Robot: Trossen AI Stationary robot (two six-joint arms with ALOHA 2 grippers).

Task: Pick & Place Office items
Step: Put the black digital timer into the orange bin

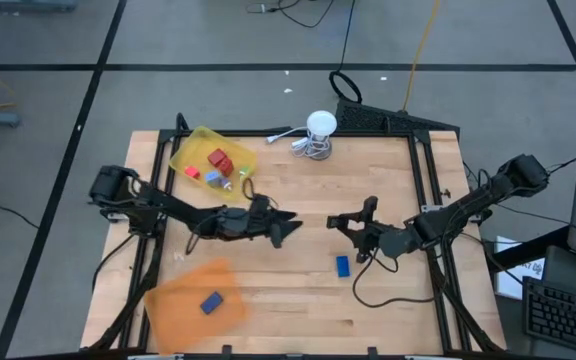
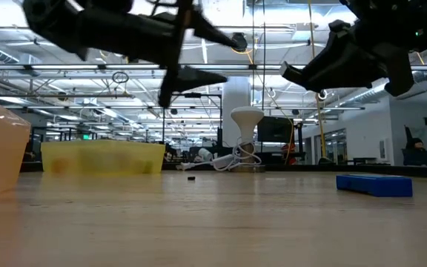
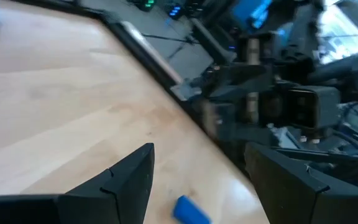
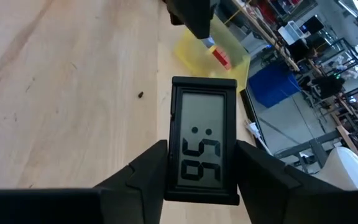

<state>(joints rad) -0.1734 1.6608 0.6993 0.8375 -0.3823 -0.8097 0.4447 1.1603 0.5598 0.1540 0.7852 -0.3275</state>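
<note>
My right gripper hovers above the table's middle, shut on a small black-framed digital display. My left gripper faces it from the left, open and holding nothing, also above the table. A blue piece lies flat on the wood just near of the right gripper; it also shows in the left wrist view and the low view. The yellow tray at the far left holds red and blue pieces. Another blue piece lies in the orange tray. My right gripper pinches the display's two long side edges between its two fingers, at the end nearest the wrist. The fingers come almost level from the table's right. The display sticks out past the fingertips, screen toward the wrist camera, lifted clear of the table.
A white round object with a coiled cable stands at the far edge. A tiny dark speck lies on the wood between the arms and the yellow tray. Bare wood stretches along the near edge, right of the orange tray.
</note>
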